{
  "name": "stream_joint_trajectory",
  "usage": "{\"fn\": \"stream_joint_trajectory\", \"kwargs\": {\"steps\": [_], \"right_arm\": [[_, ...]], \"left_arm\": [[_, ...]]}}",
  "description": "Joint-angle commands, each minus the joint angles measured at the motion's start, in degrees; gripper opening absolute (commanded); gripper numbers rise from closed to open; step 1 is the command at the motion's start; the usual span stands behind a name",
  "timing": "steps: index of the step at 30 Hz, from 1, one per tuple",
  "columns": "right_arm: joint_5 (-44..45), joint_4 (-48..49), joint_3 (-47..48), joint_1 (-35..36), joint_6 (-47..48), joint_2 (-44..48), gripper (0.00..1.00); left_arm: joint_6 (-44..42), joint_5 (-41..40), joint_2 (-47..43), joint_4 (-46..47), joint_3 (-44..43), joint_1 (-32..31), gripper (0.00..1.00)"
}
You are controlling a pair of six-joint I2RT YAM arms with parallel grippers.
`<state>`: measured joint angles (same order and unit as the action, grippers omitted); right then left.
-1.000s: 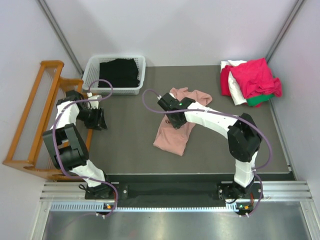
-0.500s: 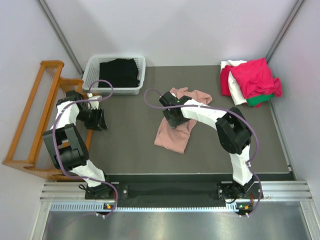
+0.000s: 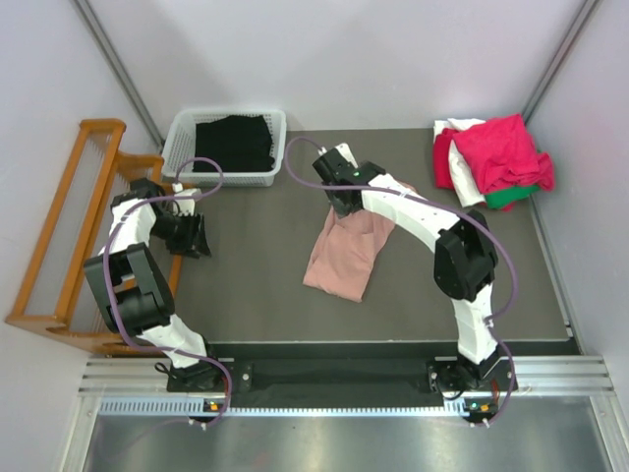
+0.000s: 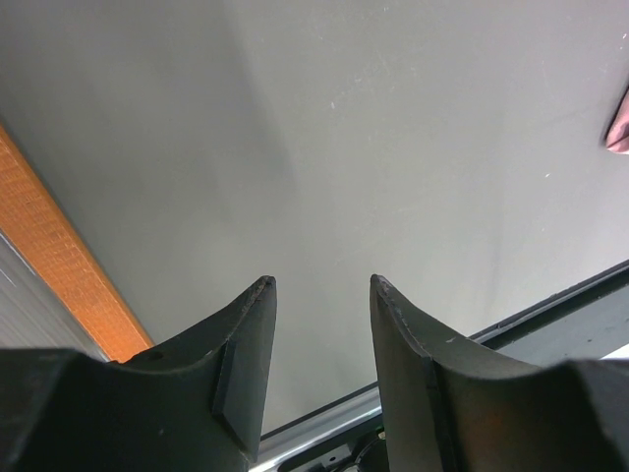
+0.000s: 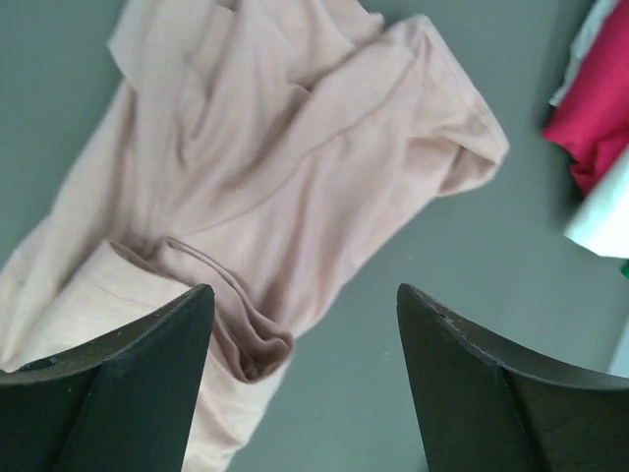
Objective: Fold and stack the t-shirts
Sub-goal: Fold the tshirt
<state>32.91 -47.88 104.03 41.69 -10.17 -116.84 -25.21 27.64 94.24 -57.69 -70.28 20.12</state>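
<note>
The right fingers (image 3: 344, 204) have just let go. A second ago they were pinched shut on the pink t-shirt (image 3: 344, 251), down near its middle. Now they are wide open, hold nothing, and have moved up and away to the far end of the shirt. In the right wrist view you can see the cloth lying loose below them, not touching them.

The pink t-shirt lies in the middle of the table (image 3: 256, 275). It is long and bunched up, with wrinkles and one part flopped over another. It does not look neat yet, and its far end looks much as it did before. I think this was one fold or tug, and more folds are still needed.

The left fingers (image 3: 195, 236) have not moved at all. They are about half open with nothing in them, over bare table next to the wooden rack (image 3: 69, 226).

The pile of t-shirts (image 3: 496, 157), red, white and green, sits in the far right corner, well apart from the pink one. A basket (image 3: 177, 147) with a black cloth (image 3: 234, 143) stands at the far left.

The next grab probably needs a loose edge of the pink shirt.
</note>
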Motion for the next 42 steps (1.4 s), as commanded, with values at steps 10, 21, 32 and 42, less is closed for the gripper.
{"fn": "stream_joint_trajectory", "kwargs": {"steps": [10,21,32,42], "right_arm": [[-12.33,3.22,-20.77,8.93,-9.94,17.16,0.72],[-16.56,8.32,-26.42,7.97,-10.75,14.71,0.72],[-18.40,13.95,-27.92,-3.98,-9.43,8.47,0.72],[-10.68,9.65,-24.66,-4.34,-7.50,9.51,0.72]], "left_arm": [[-0.37,2.16,-2.13,-2.34,-1.79,0.10,0.49],[-0.36,0.40,-2.30,-2.42,-2.49,-1.14,0.50],[-1.68,1.10,-3.79,-6.47,-5.56,-3.33,0.50],[0.07,0.14,-6.61,-7.70,-5.83,-10.52,0.51]]}}
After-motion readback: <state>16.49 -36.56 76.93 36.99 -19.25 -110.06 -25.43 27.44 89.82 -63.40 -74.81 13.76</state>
